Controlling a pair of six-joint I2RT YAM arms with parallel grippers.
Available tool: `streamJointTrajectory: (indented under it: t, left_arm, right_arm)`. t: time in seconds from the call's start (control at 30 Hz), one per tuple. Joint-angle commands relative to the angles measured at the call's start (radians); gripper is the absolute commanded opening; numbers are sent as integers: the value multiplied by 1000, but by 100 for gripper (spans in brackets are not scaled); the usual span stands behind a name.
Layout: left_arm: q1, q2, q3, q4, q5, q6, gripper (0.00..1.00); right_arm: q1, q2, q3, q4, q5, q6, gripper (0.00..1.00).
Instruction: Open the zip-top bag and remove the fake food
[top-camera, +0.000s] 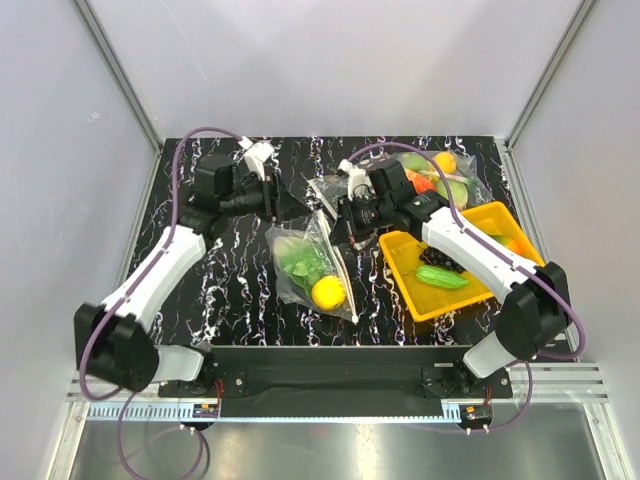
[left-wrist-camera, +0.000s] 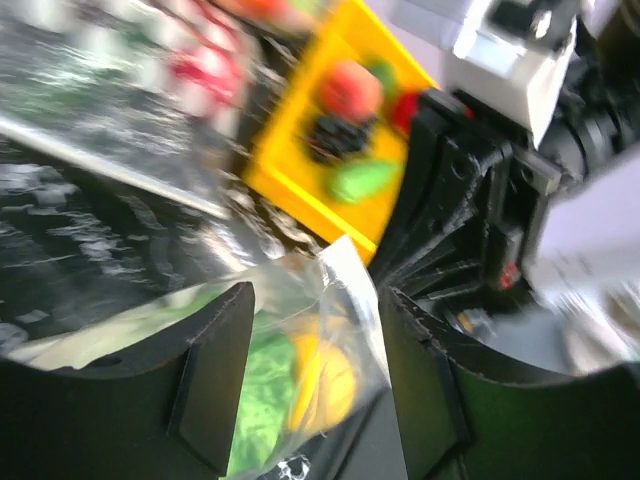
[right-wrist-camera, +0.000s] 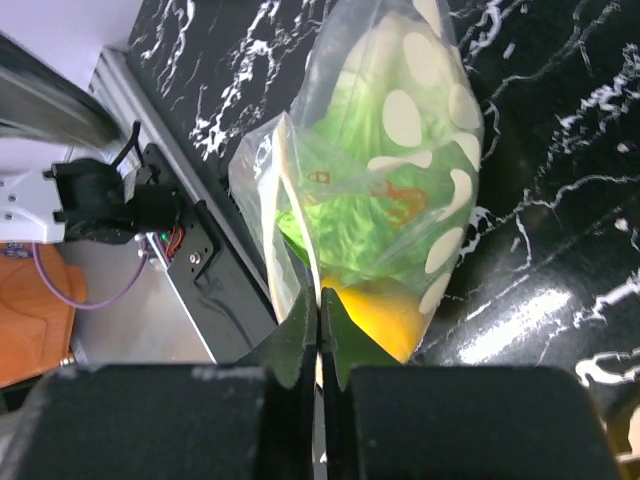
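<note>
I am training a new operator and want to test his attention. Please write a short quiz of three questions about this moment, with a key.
1. True or false: the right gripper is shut on the zip-top bag.
2. Fill in: the left gripper has its jaws ____.
3. Where is the lemon? A: inside the zip-top bag. B: lying outside the bag. C: held by the left gripper.
Key: 1 true; 2 open; 3 A.
</note>
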Motion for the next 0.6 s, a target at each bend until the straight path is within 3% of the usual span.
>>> streamJointTrajectory:
  t: [0.0,0.07,0.33,0.57]
  left_arm:
    - [-34,-162,57,-121,-378,33,58]
    - [-86,-193,54,-146,-470,5,57]
    - [-321,-172,86,-295,-613,-162,59]
    - [-372,-91,97,-361,-717,-215,61]
  right_arm:
    - [11,-13,103,-35,85,53,0]
    - [13,-5,143,-63,106,62,0]
    - [22,56,221,-121,180,113,0]
    - [33,51,207,-112,177,123,0]
